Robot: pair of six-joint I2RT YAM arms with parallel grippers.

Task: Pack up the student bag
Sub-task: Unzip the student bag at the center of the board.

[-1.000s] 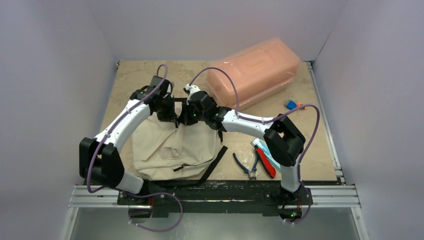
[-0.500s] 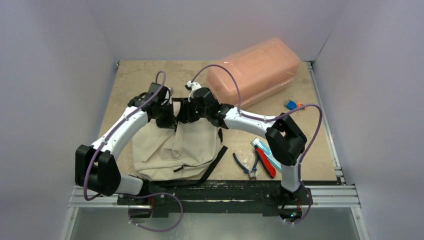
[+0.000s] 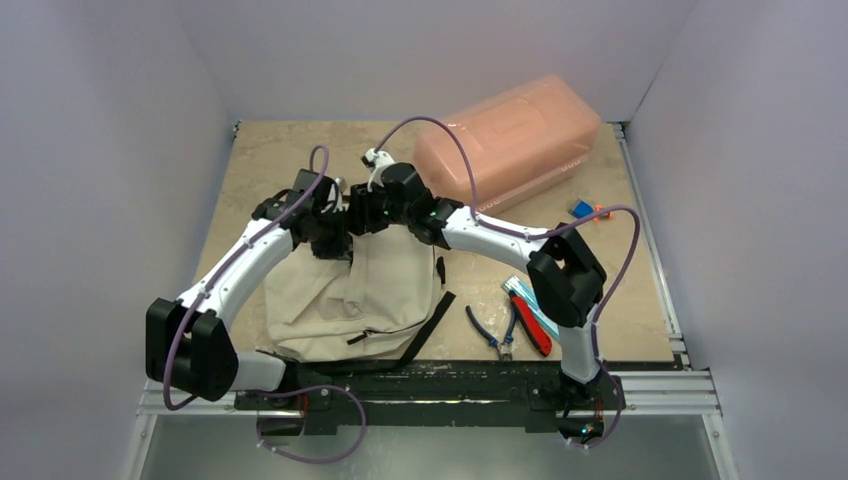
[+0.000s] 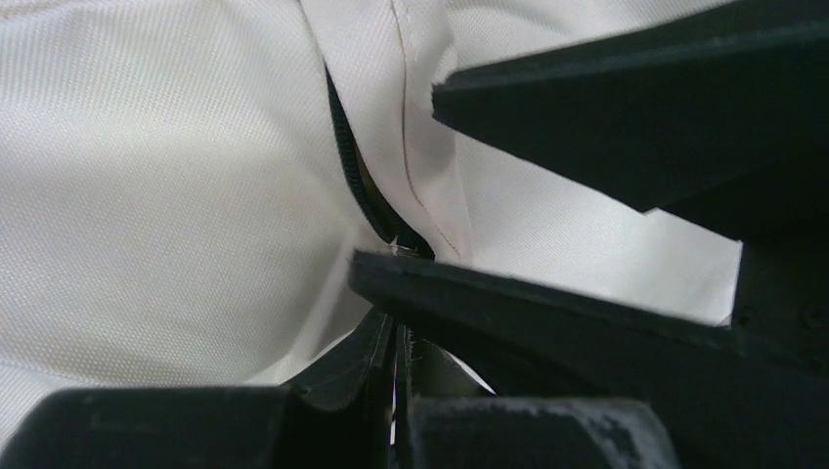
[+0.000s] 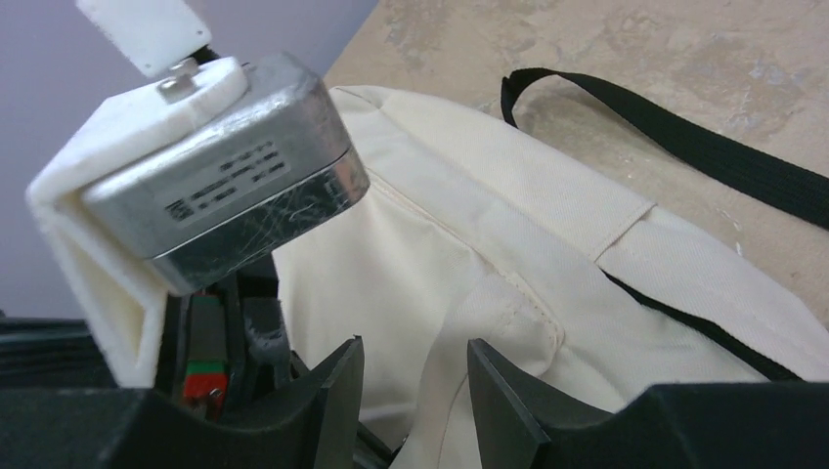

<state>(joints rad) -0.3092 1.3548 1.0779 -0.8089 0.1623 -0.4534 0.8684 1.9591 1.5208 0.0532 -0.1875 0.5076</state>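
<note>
The cream student bag [image 3: 335, 295] lies on the table's near left, its top edge raised between the two grippers. My left gripper [image 3: 332, 238] is at the bag's top; in its wrist view [image 4: 396, 181] its fingers [image 4: 547, 313] are closed on the black zip's pull. My right gripper [image 3: 365, 213] is right next to it. In the right wrist view [image 5: 415, 376] it is open, with a ridge of bag fabric [image 5: 440, 293] between its fingertips. A black strap [image 5: 665, 127] lies on the table beyond.
A translucent pink plastic box [image 3: 510, 140] stands at the back right. Blue-handled pliers [image 3: 487, 332], a red-handled tool [image 3: 530, 330] and a blue packet [image 3: 520, 292] lie near right. A small blue and orange item [image 3: 583, 209] sits by the right edge. The left wrist's camera housing [image 5: 225, 186] crowds my right gripper.
The left gripper has moved a little toward the bases. The right gripper has moved a little away from the left one.
</note>
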